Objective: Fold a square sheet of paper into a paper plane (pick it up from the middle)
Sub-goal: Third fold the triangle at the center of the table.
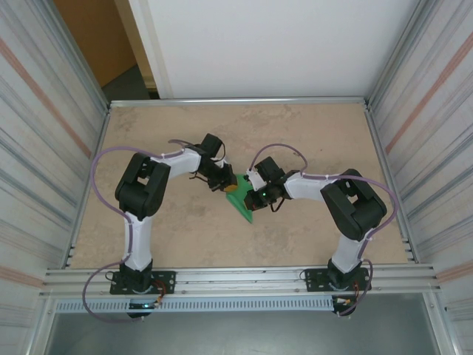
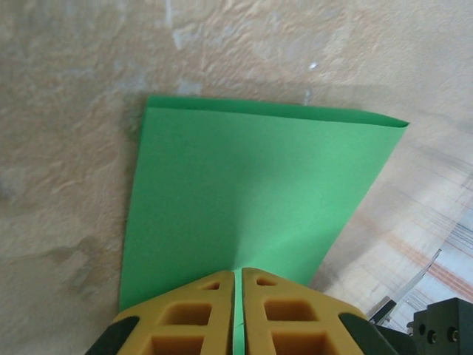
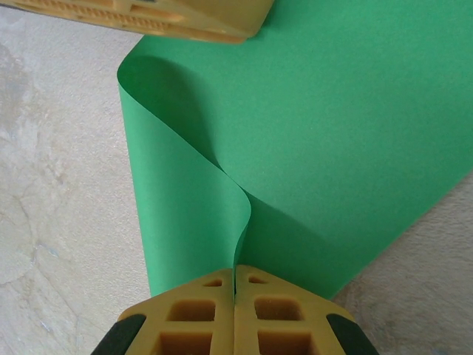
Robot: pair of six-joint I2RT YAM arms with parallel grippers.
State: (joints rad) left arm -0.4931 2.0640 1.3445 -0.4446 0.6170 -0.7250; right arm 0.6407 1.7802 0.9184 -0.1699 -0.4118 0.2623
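The surface (image 1: 310, 133) under both tools is a pale, beige plate with a stone-like, mottled pattern; it looks matte and a little rough, and a metal frame runs around it.

The sheet of paper (image 1: 242, 201) is between the two tools, which meet over the middle of the surface. It is thin, smooth, bright green and without any print. In front of the left tool (image 2: 238, 275) the paper spreads out as a flat, broad panel, and at its far edge two layers lie one over the other with straight, clean edges. In front of the right tool (image 3: 234, 270) the paper makes a soft, rounded bend that runs up to the fingertips, not a sharp crease.

The left tool is slightly open over the sheet of paper; a thin green strip shows between its yellow, ribbed fingers (image 2: 288, 310). The right tool is pinched shut on the paper, just where the curved bend ends.

In my judgement the task is at an early stage. The sheet is picked up and doubled over loosely, but no pointed nose, no wings and no narrow dart form can be seen. The first fold must be pressed flat, and all the later folds remain.
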